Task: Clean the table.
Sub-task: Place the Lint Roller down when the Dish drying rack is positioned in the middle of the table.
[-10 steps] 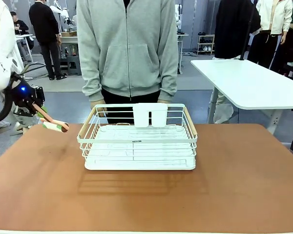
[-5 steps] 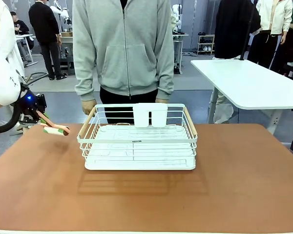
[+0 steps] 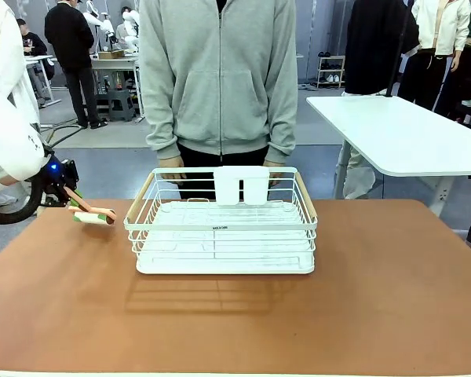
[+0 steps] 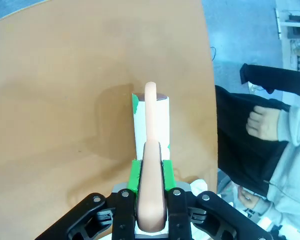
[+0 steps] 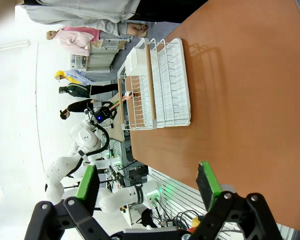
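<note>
Table (image 3: pixel 392 290): large, rectangular, smooth matte reddish-brown top, rounded corners. Level; spans nearly the whole front view from the near edge to the far edge. Most of the top is bare and looks free of marks or spills from here. Faint soft shadow on the surface near the centre, toward the near edge. Left wrist view shows the same brown top (image 4: pixel 65 100) with its curved edge against blue-grey floor. Right wrist view shows it turned sideways (image 5: pixel 250 90), a broad bare stretch with a rounded corner at the bottom.
</note>
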Controlling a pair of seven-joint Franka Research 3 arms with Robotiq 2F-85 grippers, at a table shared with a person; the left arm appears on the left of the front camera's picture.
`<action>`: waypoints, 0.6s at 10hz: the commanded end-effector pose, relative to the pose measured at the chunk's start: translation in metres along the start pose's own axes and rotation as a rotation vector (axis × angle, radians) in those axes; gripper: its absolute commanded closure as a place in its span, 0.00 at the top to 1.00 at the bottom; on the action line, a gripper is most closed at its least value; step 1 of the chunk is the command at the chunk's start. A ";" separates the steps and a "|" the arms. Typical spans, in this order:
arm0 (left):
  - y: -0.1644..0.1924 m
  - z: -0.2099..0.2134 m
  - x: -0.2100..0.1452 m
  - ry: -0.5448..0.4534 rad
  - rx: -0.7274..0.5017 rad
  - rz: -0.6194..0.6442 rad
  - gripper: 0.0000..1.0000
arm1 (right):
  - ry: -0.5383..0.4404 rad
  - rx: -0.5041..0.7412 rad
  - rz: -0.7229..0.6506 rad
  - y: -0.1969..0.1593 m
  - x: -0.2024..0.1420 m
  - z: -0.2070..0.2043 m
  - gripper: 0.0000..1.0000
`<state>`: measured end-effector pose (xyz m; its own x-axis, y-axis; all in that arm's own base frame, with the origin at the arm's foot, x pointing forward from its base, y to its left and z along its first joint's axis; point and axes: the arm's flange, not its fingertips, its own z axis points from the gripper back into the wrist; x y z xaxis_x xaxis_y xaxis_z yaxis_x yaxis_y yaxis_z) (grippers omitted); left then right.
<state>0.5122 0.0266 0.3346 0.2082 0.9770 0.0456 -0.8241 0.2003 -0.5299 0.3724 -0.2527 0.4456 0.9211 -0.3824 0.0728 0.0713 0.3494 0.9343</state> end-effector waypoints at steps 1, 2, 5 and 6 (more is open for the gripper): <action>0.005 -0.009 0.004 0.002 -0.015 0.020 0.21 | -0.002 0.010 0.013 0.002 -0.002 0.000 1.00; 0.008 -0.010 0.003 -0.003 0.009 0.008 0.21 | -0.002 0.010 0.013 0.002 -0.002 0.000 1.00; 0.009 -0.006 0.002 -0.012 0.004 0.021 0.57 | -0.002 0.010 0.013 0.002 -0.002 0.000 1.00; 0.010 -0.001 0.001 -0.013 -0.009 0.019 0.84 | -0.002 0.010 0.013 0.002 -0.002 0.000 1.00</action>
<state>0.5113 0.0285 0.3279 0.1980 0.9795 0.0381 -0.8327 0.1885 -0.5207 0.3724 -0.2527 0.4456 0.9211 -0.3824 0.0728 0.0713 0.3494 0.9343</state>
